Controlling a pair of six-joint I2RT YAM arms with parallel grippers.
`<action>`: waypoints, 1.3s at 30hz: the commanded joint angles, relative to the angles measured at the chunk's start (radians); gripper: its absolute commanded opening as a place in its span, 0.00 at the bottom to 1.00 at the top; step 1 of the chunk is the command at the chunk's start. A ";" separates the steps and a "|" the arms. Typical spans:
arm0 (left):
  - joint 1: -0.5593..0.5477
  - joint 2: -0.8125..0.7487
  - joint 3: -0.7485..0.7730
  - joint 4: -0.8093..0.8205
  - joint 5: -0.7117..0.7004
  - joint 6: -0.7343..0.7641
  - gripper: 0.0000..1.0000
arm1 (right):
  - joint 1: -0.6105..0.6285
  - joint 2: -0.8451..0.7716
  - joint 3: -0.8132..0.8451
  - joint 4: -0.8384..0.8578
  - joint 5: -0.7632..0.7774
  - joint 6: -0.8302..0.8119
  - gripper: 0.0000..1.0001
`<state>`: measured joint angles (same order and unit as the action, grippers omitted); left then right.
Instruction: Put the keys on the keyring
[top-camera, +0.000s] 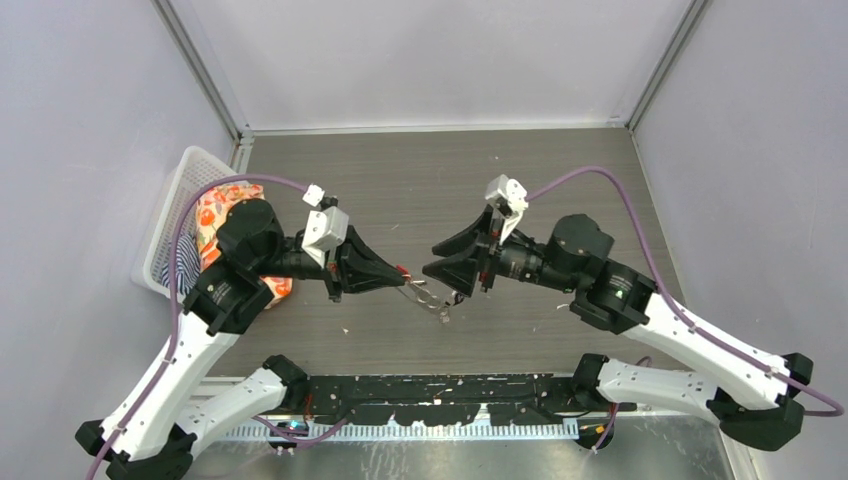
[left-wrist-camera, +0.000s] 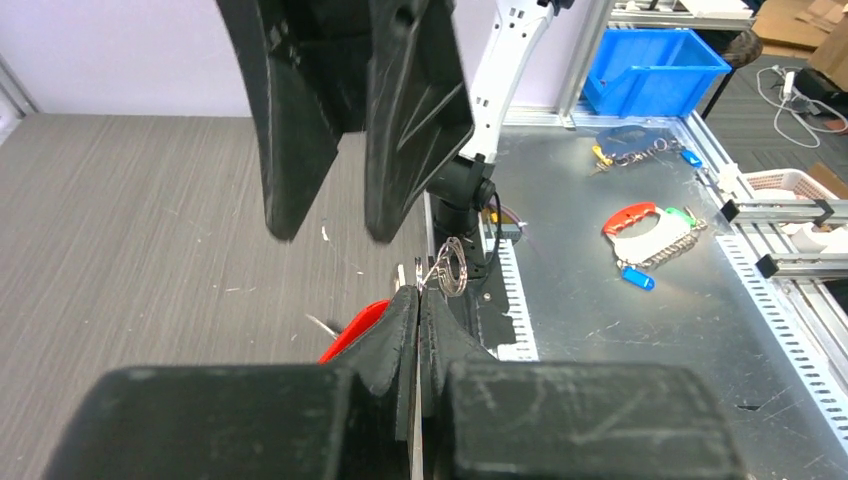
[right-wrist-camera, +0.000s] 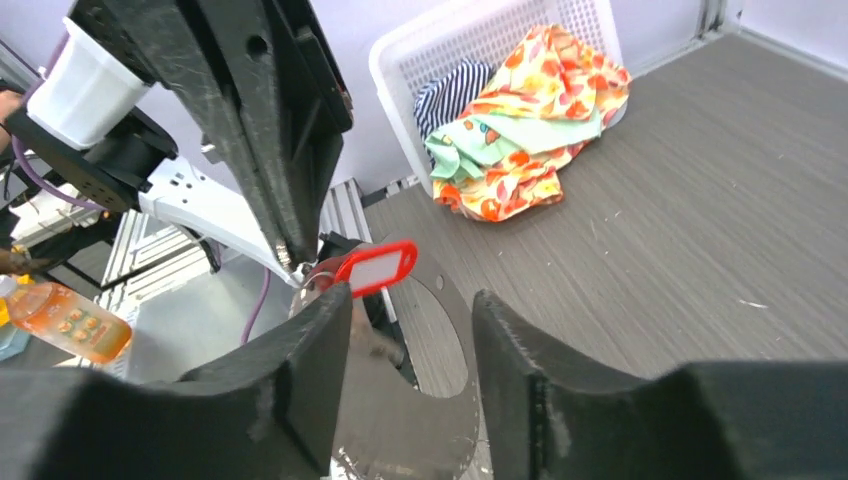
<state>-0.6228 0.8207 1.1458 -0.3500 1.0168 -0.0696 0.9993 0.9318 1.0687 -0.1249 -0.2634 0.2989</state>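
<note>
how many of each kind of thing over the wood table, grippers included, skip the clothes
grippers: 2
white basket: 1
red key tag: 1
keyring: 1
total: 5

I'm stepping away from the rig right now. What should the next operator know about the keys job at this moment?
Left gripper: shut, pinching a silver ring at its tips. The red key tag hangs beside them, above the table.
Right gripper: jaws apart, facing the left one tip to tip. A blurred silver piece sits between them, but no grip is confirmed.
Done: ring picked up and presented.
Left: the threading. Whether any key is already on the ring cannot be told.
</note>
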 joint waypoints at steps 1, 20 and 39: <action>-0.004 -0.015 0.009 0.013 -0.044 0.040 0.00 | 0.002 -0.051 -0.009 0.007 0.043 0.021 0.60; -0.003 0.015 -0.037 0.098 -0.302 -0.025 0.00 | 0.113 0.022 -0.093 -0.071 0.314 -0.049 0.95; -0.004 0.041 -0.024 -0.024 -0.380 -0.009 0.79 | 0.110 0.015 -0.135 -0.022 0.352 -0.070 0.18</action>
<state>-0.6220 0.8490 1.0988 -0.3313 0.6979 -0.0772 1.1160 0.9813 0.9306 -0.1749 0.0299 0.2405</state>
